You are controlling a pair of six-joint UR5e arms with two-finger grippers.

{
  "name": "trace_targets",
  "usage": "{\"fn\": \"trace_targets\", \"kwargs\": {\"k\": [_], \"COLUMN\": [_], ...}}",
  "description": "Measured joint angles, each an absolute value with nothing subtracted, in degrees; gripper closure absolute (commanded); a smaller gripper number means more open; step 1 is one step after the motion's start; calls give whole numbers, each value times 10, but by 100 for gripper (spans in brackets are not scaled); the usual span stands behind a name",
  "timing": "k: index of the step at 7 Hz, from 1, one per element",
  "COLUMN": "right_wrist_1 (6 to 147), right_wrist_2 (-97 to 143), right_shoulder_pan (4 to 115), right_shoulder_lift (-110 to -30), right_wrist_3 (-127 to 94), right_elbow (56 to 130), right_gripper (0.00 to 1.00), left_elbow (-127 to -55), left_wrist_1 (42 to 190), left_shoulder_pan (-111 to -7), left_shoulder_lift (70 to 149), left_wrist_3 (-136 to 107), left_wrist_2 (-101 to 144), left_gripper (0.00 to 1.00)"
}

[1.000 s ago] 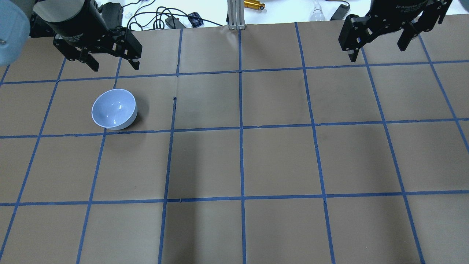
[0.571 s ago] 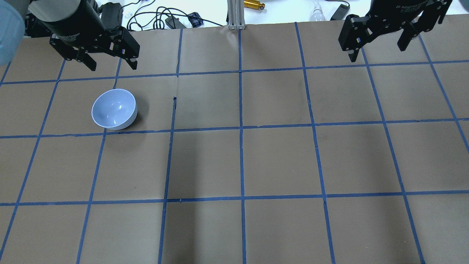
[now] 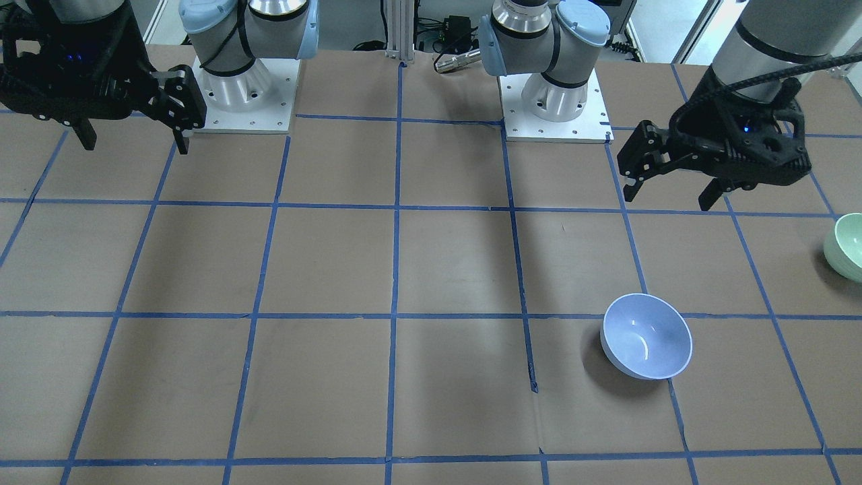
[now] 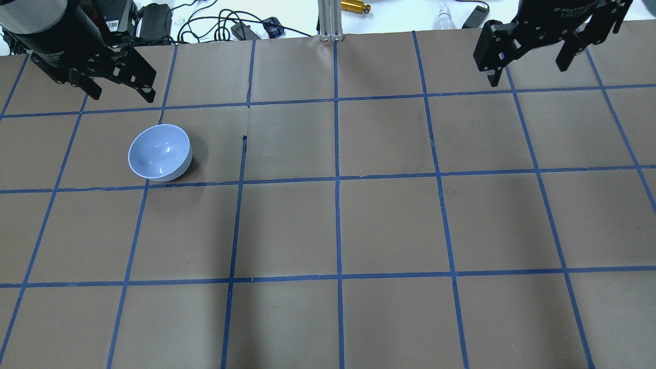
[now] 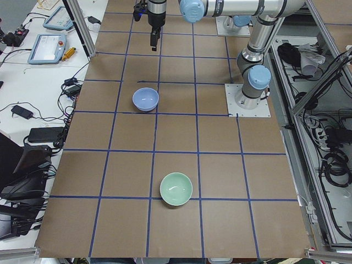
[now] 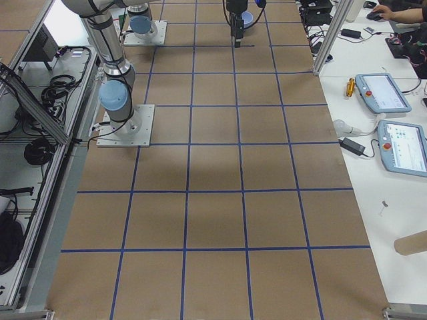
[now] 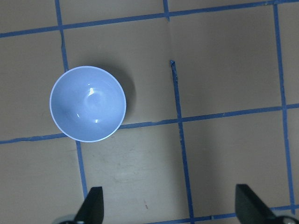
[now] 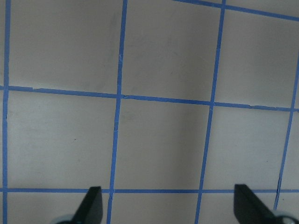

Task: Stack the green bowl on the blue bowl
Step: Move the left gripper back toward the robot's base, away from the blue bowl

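The blue bowl (image 4: 160, 152) stands upright on the brown paper, left of centre; it also shows in the front view (image 3: 646, 335) and the left wrist view (image 7: 88, 103). The green bowl (image 5: 176, 188) stands upright further toward the table's left end, apart from the blue bowl, cut by the front view's right edge (image 3: 847, 246) and outside the overhead view. My left gripper (image 4: 123, 96) is open and empty, high above the table beyond the blue bowl. My right gripper (image 4: 528, 74) is open and empty at the far right.
The table is brown paper with a blue tape grid (image 4: 338, 179). An aluminium post (image 4: 328, 20) and cables (image 4: 220, 25) sit past the far edge. The two arm bases (image 3: 242, 87) (image 3: 552, 94) stand at the robot's side.
My left gripper has moved to the left in the overhead view, further from the blue bowl, still open. The right gripper and the blue bowl have not moved.
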State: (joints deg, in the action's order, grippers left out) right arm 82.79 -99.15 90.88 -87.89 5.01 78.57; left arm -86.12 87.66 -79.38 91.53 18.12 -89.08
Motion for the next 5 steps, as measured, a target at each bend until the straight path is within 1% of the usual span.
{"fn": "trace_targets", "kwargs": {"k": [3, 5], "right_wrist_1": [828, 828], "right_wrist_2": [-992, -992], "right_shoulder_pan": [909, 909], "right_shoulder_lift": [-879, -879], "right_wrist_3": [50, 50], "right_elbow": [786, 786], "right_gripper": [0, 0], "left_elbow": [-885, -904], "left_wrist_1": [897, 915], "left_shoulder_pan": [-742, -676], "left_shoulder_lift": [898, 891], "left_wrist_3": [294, 457], "left_wrist_2": [-925, -939], "left_gripper": [0, 0]}}
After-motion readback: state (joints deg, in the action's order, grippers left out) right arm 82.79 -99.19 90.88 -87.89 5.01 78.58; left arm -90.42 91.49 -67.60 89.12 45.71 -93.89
